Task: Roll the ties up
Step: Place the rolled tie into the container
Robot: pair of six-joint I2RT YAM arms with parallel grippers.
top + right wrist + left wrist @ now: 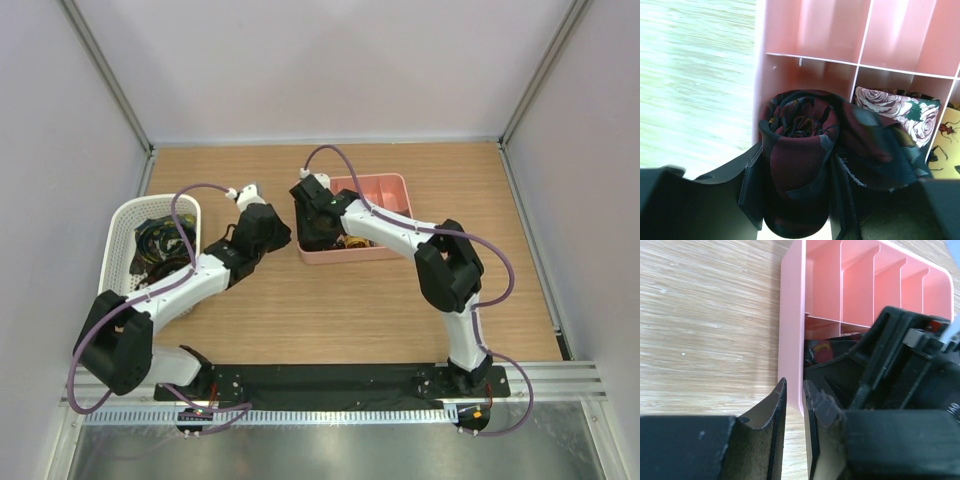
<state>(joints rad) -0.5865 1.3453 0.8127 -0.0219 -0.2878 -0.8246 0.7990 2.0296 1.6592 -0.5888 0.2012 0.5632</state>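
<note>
We see the right pincer (pixel 796 200) pinching a rolled dark red tie (pixel 800 125) at a pink tray (pixel 815 30).
The coil stands upright between its two fingers, at the tray's corner cell; whether it touches the floor we cannot tell. Just right of this pincer, the next cell holds a rose-print tie (pixel 900 110). The left pincer (pixel 794 430) hangs beside the tray's outer wall, its fingers slightly parted with nothing between. Off to its left, a white basket (pixel 125 215) holds more ties (pixel 158 245).

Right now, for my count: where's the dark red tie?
Right wrist view: the dark red tie is coiled in the right gripper, at the left end of the pink tray.
</note>
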